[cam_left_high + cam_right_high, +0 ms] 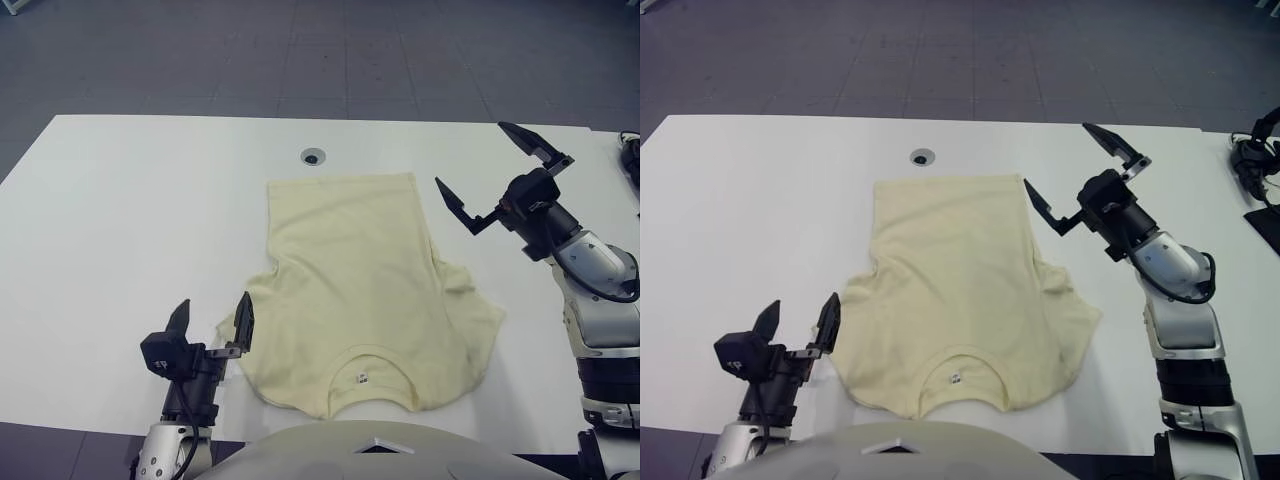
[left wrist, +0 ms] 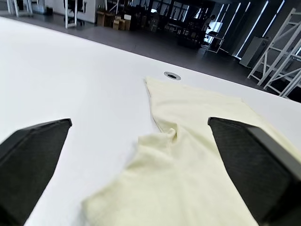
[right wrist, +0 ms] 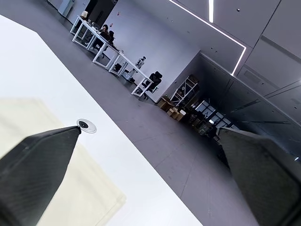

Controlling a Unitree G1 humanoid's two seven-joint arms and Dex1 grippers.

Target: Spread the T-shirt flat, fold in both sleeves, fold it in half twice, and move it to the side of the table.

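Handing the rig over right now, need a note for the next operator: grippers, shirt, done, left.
Left gripper: open, empty, low beside the left sleeve.
Right gripper: open, empty, raised near the hem's far right corner.
T-shirt: middle of the table, collar toward the robot, body mostly flat, sleeves rumpled.
Done: rough spreading.
Left: fold both sleeves in, halve twice, move to the table's side.

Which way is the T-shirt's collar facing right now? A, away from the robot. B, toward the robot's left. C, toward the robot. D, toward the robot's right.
C: the T-shirt has its collar at the end nearest the robot and its straight hem at the far end.
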